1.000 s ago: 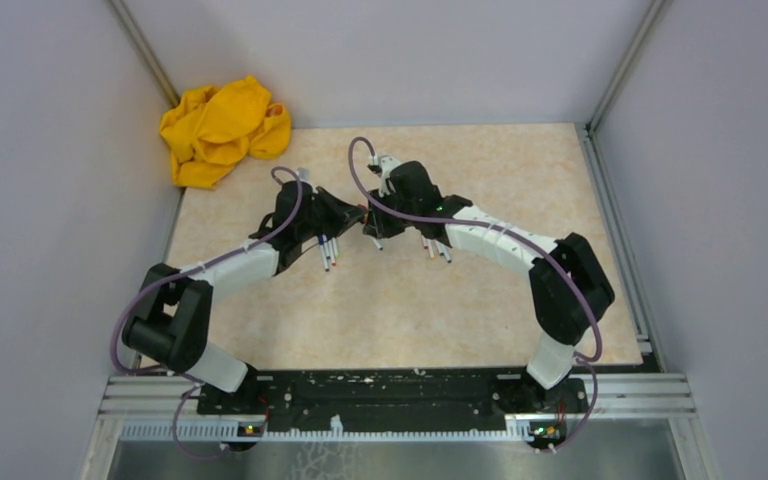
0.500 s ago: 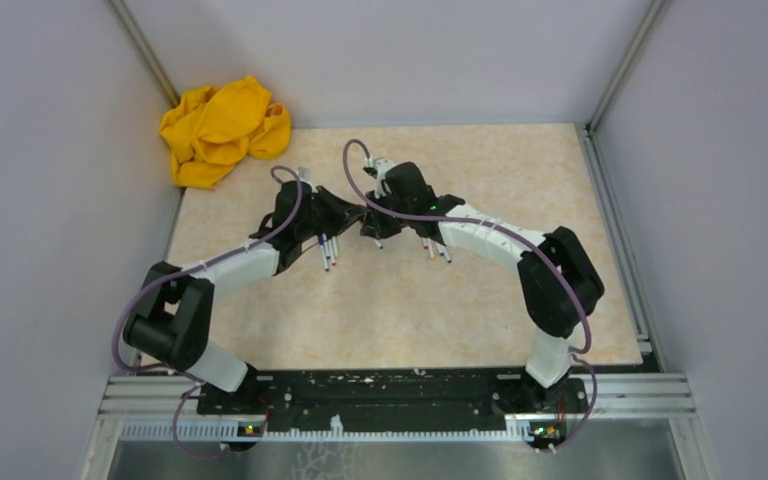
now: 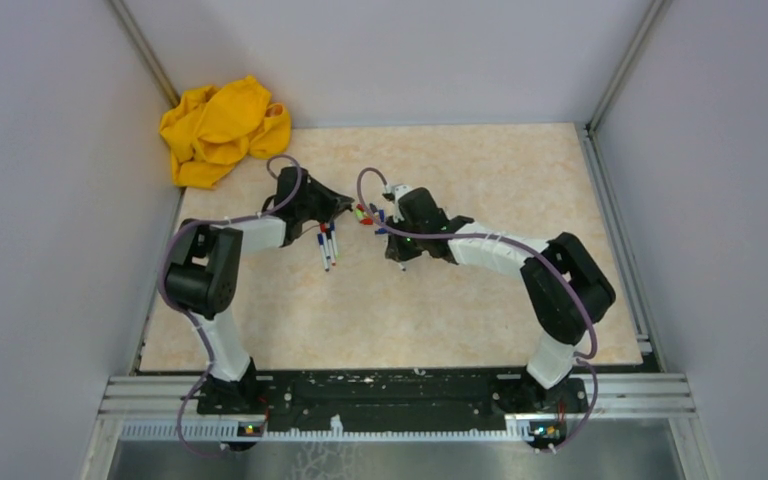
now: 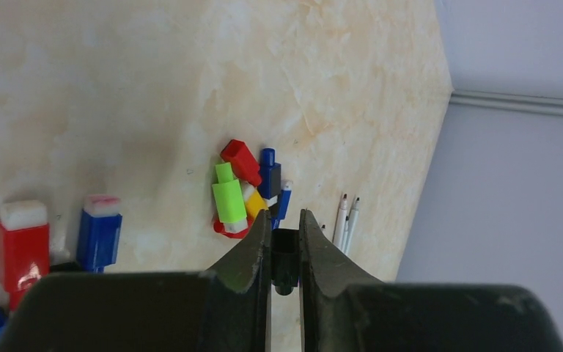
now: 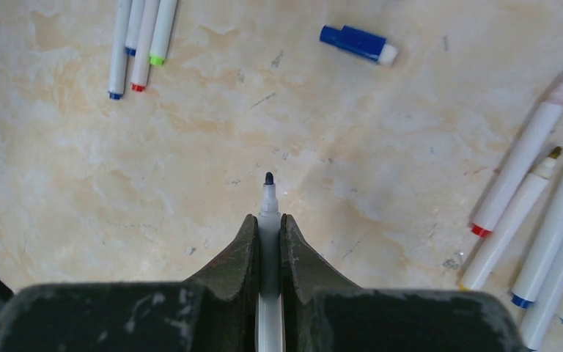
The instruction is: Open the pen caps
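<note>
1. Whereas half a second ago the two grippers were met tip to tip, they are now drawn apart. One small black plastic pen cap (image 4: pixel 285 257) is pinched between the jaws of the left gripper (image 4: pixel 285 222), over the far middle of the beige marbled table (image 3: pixel 480 300).
2. One thin white plastic pen (image 5: pixel 267 196), its dark tip bared, is clamped in the jaws of the right gripper (image 5: pixel 267 218), just right of the cap. This pen is judged opened, and both pieces are not yet set down.
3. Between the grippers one heap of loose coloured plastic caps (image 4: pixel 243 192) is seen. Roughly six are counted, in red, green, yellow and blue; an exact count cannot be given.
4. One row of four white pens (image 5: pixel 141 44) is laid to the left. Whether these are capped cannot be told.
5. One group of four white pens (image 5: pixel 520 165), tips bared where shown, is laid close beside the right gripper.
6. One crumpled yellow cloth (image 3: pixel 222 128) is left in the far left corner.
</note>
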Motion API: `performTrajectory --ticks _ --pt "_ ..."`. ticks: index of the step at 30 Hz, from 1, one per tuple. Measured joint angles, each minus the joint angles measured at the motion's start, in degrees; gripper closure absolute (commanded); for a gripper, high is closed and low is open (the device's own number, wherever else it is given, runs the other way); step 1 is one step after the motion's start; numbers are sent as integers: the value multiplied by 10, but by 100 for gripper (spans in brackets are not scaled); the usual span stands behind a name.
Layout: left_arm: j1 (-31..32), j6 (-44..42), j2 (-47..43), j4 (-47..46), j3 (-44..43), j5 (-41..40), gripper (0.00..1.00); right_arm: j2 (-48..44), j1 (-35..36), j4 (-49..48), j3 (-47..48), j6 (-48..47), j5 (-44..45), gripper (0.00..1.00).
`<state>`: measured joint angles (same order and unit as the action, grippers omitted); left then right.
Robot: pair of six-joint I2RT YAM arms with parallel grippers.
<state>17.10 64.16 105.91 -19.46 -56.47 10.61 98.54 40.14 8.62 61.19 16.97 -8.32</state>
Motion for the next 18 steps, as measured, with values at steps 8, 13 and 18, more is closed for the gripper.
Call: performTrajectory --ticks 8,13,18 --pt "23 -56 5 54 -45 -33 88 -6 -28 14 18 -4 71 100" --pt "31 -79 7 86 -56 -62 87 29 -31 9 42 -5 111 100" --pt "31 -89 20 100 -57 -77 84 78 -32 9 54 -5 134 100"
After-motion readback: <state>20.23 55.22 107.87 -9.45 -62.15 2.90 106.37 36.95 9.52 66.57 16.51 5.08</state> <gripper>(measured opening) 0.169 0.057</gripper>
